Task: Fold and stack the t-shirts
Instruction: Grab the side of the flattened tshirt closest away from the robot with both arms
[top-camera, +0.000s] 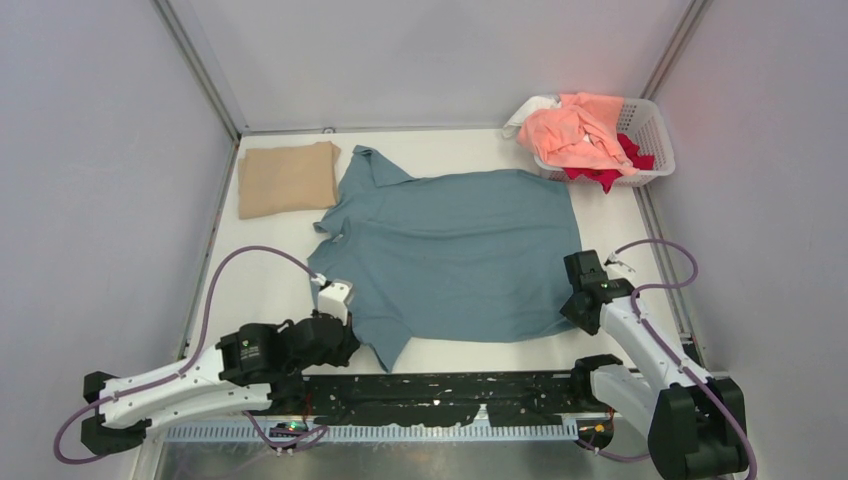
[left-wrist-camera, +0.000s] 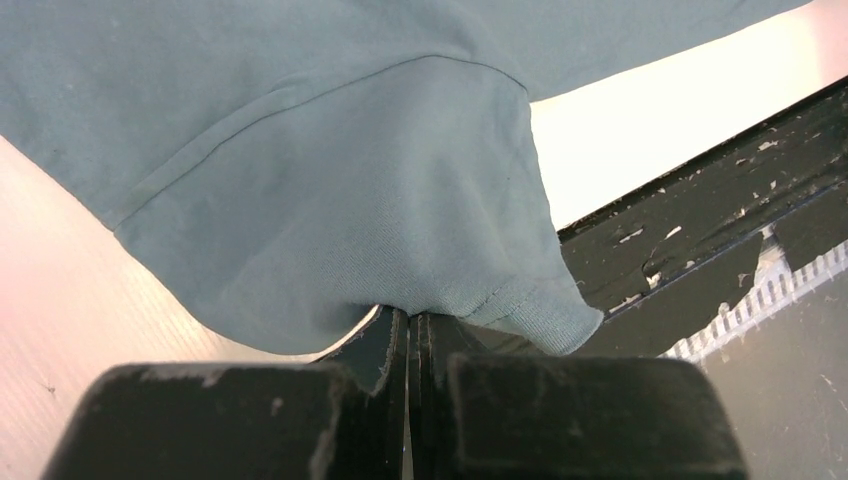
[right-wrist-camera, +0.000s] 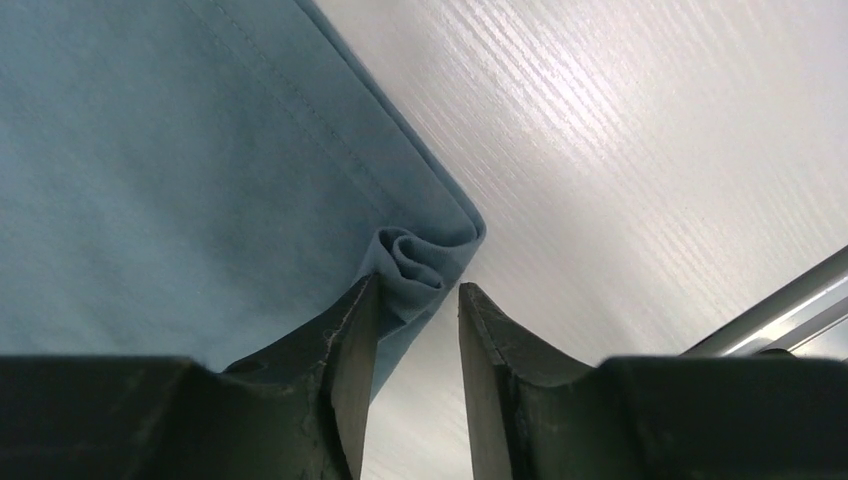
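A dusty teal-blue t-shirt (top-camera: 450, 250) lies spread flat on the white table. My left gripper (top-camera: 350, 342) is at its near-left sleeve. In the left wrist view the gripper (left-wrist-camera: 412, 318) is shut on the sleeve (left-wrist-camera: 400, 220) near its hem. My right gripper (top-camera: 578, 298) is at the shirt's near-right hem corner. In the right wrist view it (right-wrist-camera: 418, 285) is open, and the bunched corner (right-wrist-camera: 415, 260) lies between the jaws against the left finger. A folded tan t-shirt (top-camera: 288, 178) lies at the far left.
A white lattice basket (top-camera: 655, 125) at the far right holds peach-pink (top-camera: 575, 130) and red (top-camera: 605, 175) shirts. A black scuffed strip (top-camera: 440, 395) runs along the near edge. Metal frame posts and grey walls enclose the table.
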